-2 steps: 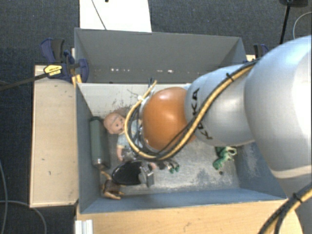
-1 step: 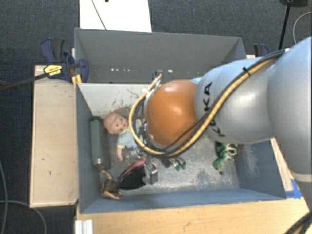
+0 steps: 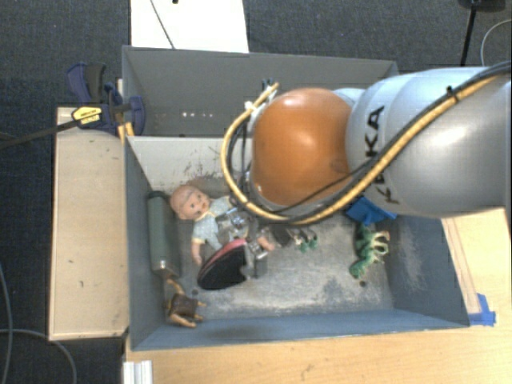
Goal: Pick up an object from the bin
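Gripper is crowding a baby doll (image 3: 194,206) and a red-edged black disc (image 3: 223,267) beneath the jaws (apart or together, I cannot tell), risking snagging both.

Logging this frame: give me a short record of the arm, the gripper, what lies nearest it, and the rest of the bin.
arm: in from the right, orange cover over the bin's middle
gripper: low, left of centre
nearest: doll, black disc with red edge
rest: grey cylinder by left wall; brown toy front-left; green dinosaur and blue thing right
held: cannot tell
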Available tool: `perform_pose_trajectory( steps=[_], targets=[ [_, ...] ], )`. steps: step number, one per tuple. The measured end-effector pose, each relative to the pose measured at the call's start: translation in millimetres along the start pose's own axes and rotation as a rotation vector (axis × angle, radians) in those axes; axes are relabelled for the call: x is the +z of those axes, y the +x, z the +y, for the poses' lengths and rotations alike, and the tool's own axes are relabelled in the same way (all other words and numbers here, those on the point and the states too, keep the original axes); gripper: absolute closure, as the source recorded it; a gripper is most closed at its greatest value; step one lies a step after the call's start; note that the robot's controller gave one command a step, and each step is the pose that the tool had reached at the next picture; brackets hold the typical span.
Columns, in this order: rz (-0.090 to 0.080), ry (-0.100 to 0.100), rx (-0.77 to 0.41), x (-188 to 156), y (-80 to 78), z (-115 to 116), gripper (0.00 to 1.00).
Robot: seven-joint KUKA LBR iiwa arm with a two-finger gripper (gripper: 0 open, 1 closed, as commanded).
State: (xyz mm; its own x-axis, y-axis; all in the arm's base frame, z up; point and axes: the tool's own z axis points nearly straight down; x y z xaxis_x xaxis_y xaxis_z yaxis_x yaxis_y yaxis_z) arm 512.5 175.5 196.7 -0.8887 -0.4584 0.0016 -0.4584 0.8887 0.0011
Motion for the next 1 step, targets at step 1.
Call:
perform_pose_trajectory(
  steps=[1],
  targets=[
    [-0.012, 0.002, 0.023, -21.5, -9.4, 20.2, 1.00]
  ],
)
